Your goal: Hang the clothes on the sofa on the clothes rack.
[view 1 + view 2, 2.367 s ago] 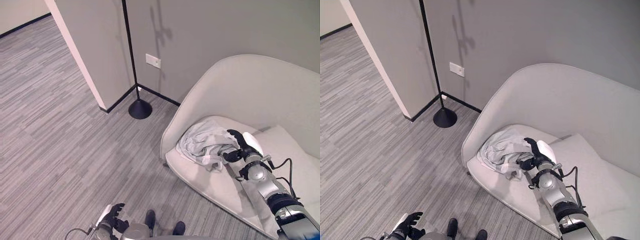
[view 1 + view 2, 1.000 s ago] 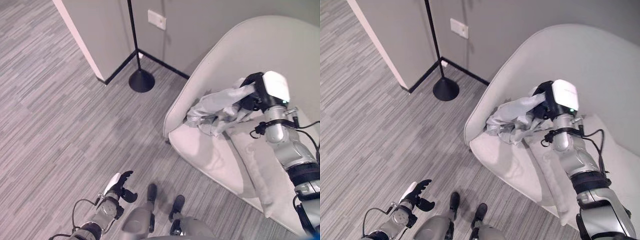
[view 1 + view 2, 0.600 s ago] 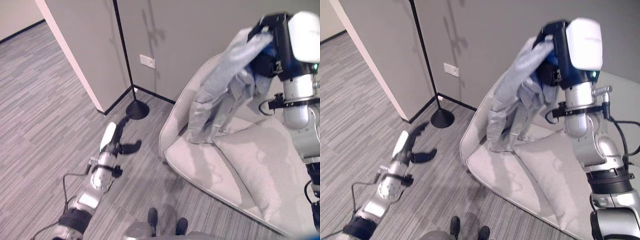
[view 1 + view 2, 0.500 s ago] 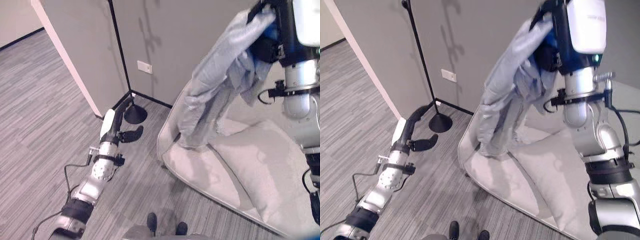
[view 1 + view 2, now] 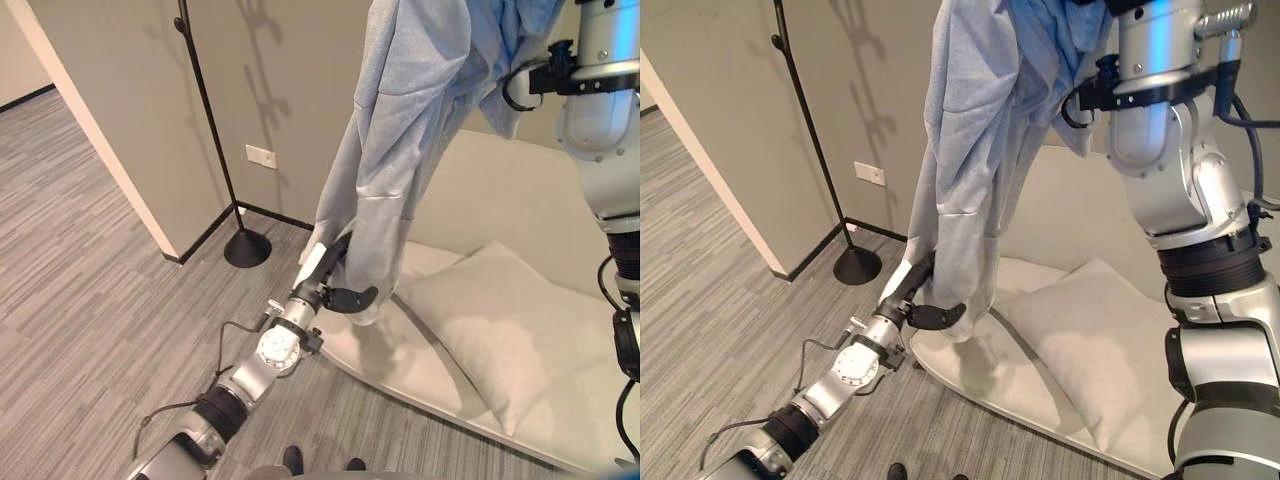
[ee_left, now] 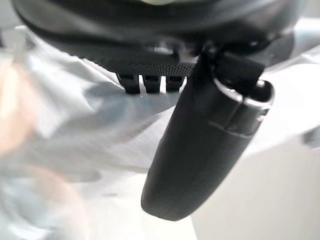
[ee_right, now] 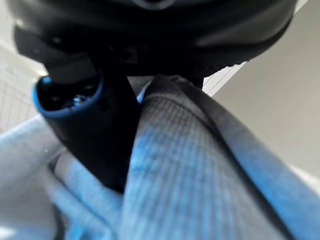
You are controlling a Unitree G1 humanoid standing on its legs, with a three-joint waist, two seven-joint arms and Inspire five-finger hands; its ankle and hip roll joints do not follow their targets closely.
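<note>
A light grey-blue garment (image 5: 410, 130) hangs full length in front of the pale sofa (image 5: 500, 190), its lower hem just above the seat. My right hand (image 7: 85, 125) holds its top end high up, thumb and fingers curled round bunched cloth (image 7: 200, 175). My left hand (image 5: 333, 283) reaches in from the lower left to the garment's lower hem (image 5: 962, 318). Its fingers are straight along the cloth and its thumb (image 6: 205, 145) is spread out in front, so it is open. The black clothes rack pole (image 5: 205, 110) stands on a round base (image 5: 247, 250) by the wall, left of the sofa.
A large pale cushion (image 5: 500, 330) lies on the sofa seat to the right of the hanging garment. A wall corner (image 5: 100, 130) juts out left of the rack. Grey striped carpet (image 5: 90, 300) stretches to the left and front.
My right arm has lifted the garment off the sofa and high up. My left arm has swung from the floor side across to the garment's lower hem. The camera has tilted up.
</note>
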